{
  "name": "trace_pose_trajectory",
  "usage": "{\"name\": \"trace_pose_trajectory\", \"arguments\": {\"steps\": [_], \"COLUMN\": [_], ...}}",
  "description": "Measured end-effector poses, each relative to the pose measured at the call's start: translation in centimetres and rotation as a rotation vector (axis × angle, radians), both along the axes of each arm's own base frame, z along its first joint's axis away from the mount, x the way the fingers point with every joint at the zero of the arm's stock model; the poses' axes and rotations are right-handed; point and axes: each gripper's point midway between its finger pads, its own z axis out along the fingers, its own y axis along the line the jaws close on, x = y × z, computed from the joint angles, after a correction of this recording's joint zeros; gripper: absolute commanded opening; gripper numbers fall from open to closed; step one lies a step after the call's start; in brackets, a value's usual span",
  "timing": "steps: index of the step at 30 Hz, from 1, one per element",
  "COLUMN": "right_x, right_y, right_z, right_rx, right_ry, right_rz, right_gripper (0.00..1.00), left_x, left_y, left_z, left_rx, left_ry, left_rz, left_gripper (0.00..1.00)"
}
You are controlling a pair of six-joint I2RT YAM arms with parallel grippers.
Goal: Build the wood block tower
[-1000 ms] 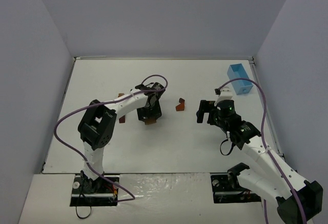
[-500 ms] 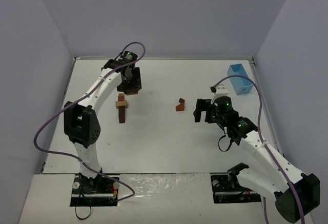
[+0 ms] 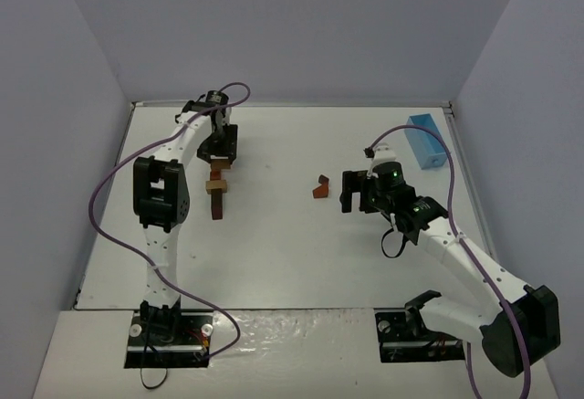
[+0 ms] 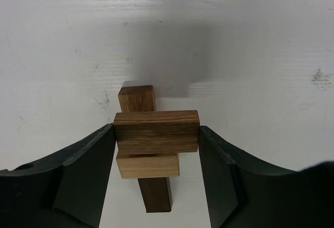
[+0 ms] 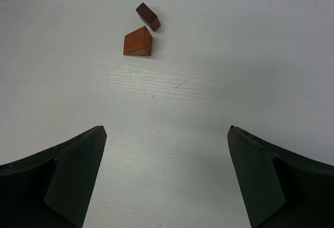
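Two arms are seen from the top view, reaching out over a white surface [image 3: 274, 253]. The left claw [image 3: 219, 156] is stretched to the far left part, just beyond the wood block tower [image 3: 216, 196] — a narrow stack in which a tan piece is seen over a dark reddish one. The right claw [image 3: 354, 194] is held at the middle right, jaws spread wide, nothing between them. Just to its left, a reddish-brown wedge [image 3: 318, 191] and a dark block [image 3: 323, 180] are found side by side. A light blue box [image 3: 425, 140] is parked by the far right edge, well apart from the blocks.

Over to the left wrist view — a brown block [image 4: 156, 132] is pinched crosswise between the two fingers, one finger pressed to each end. Under it the tower is lined up: a tan piece, a dark brown one running lengthwise, and a mid-brown end showing beyond the pinched block. Whether that block rests on the tan piece cannot be told.

Right wrist view now: the fingers are parted at the lower corners, bare surface between them. Ahead, the wedge and the dark block are seen just beside each other, the dark one farther out.
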Motion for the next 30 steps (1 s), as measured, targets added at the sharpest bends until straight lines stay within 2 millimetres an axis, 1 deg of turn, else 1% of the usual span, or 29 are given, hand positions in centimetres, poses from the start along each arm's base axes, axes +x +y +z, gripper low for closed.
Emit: {"name": "trace_pose_trajectory", "arguments": {"steps": [2,4,7,12,25,30], "right_x": [0.2,0.3,0.3,0.3,0.3,0.3], "right_y": [0.1,0.1,0.2,0.2,0.2,0.2], "right_z": [-0.1,-0.2,-0.3,-0.4,-0.4,-0.4], "right_rx": [-0.005,-0.009,-0.014,-0.018,-0.018,-0.018], "right_ry": [0.005,0.008,0.012,0.012,0.013,0.013], "right_rz": [0.002,0.006,0.011,0.015,0.017,0.017], "right_gripper": [1.00,1.00,1.00,1.00,1.00,1.00], "left_x": [0.1,0.2,0.3,0.5,1.4,1.2], "left_y": [0.4,0.9,1.6,2.2,1.9,1.9], "left_z": [-0.7,-1.0,-1.0,-1.0,-1.2,-2.1], "left_rx": [0.002,0.001,0.001,0.004,-0.014,-0.020], "left_ry": [0.016,0.021,0.021,0.021,-0.016,-0.008], "left_rz": [-0.008,-0.011,-0.014,-0.022,-0.033,-0.032], "left_gripper": [0.02,0.02,0.02,0.02,0.02,0.02]}}
